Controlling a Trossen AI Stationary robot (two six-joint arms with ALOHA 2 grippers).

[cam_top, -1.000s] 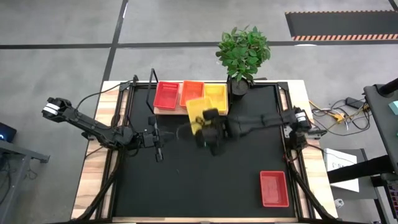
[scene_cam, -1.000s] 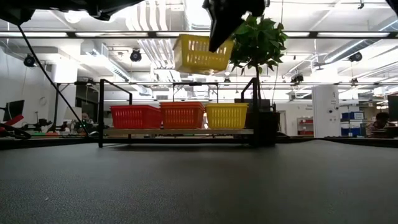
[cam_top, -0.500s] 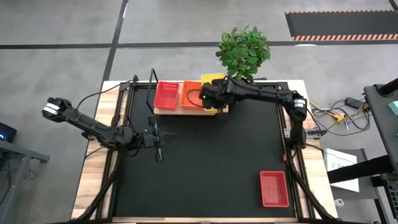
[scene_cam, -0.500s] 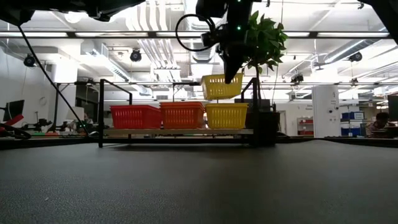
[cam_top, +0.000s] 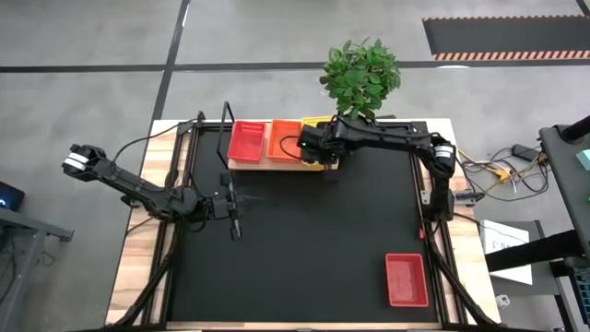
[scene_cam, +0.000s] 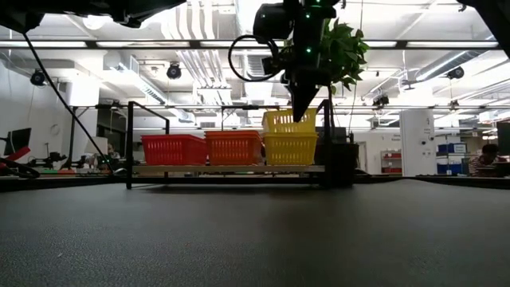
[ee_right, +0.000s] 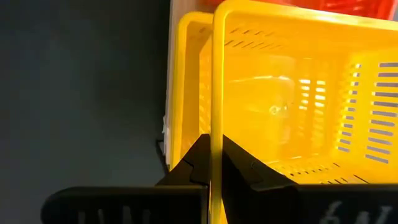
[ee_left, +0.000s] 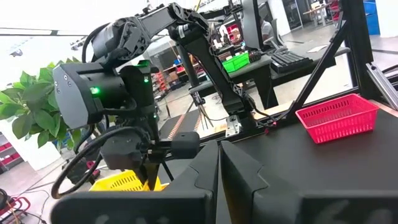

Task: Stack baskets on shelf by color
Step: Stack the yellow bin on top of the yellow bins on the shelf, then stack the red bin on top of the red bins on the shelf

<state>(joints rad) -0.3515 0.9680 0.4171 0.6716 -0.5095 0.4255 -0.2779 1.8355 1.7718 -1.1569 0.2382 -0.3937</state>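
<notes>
Right gripper (scene_cam: pixel 304 118) at bench's 12 o'clock edge, fingers clenched on rim of upper yellow basket (scene_cam: pixel 288 122), nested in lower yellow basket (scene_cam: pixel 290 148) on shelf (scene_cam: pixel 227 169). Orange basket (cam_top: pixel 284 140) and red basket (cam_top: pixel 245 141) alongside at 11 o'clock. Second red basket (cam_top: pixel 407 279) at 5 o'clock. Left gripper (cam_top: pixel 236 227) at 9 o'clock, fingers clenched, empty.
</notes>
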